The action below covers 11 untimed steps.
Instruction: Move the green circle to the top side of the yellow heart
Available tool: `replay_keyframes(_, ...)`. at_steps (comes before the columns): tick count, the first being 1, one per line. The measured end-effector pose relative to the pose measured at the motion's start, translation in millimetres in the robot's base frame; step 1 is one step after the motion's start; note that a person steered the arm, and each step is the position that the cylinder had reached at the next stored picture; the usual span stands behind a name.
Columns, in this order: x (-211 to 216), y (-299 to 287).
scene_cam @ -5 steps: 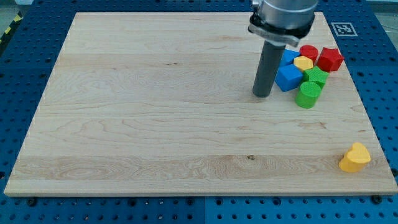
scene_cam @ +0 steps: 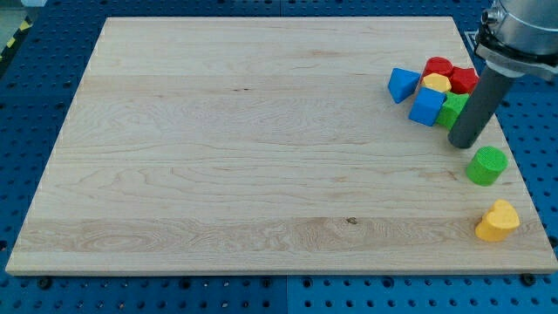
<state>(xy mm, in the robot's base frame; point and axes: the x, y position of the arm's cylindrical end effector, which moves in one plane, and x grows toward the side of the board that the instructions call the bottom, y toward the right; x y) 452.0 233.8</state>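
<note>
The green circle (scene_cam: 486, 166) lies near the board's right edge, a short way above the yellow heart (scene_cam: 498, 221), which sits at the bottom right. My tip (scene_cam: 463, 142) rests on the board just up and left of the green circle, with a small gap between them. The rod covers part of a cluster of blocks behind it.
A cluster sits at the upper right: a blue triangle-like block (scene_cam: 402, 85), a blue block (scene_cam: 426, 106), a yellow block (scene_cam: 436, 84), a red round block (scene_cam: 438, 66), a red block (scene_cam: 463, 80) and a green block (scene_cam: 452, 109). The board's right edge (scene_cam: 514, 166) is close to the green circle.
My tip moved from the cluster's left side to its lower right. The green circle has shifted down and right, away from the cluster, towards the yellow heart. The cluster blocks shifted slightly.
</note>
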Motion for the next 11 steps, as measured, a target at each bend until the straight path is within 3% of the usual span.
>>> replay_keyframes(1, -4, 9)
replay_keyframes(4, 47, 34)
replay_keyframes(7, 45, 54)
replay_keyframes(11, 59, 21)
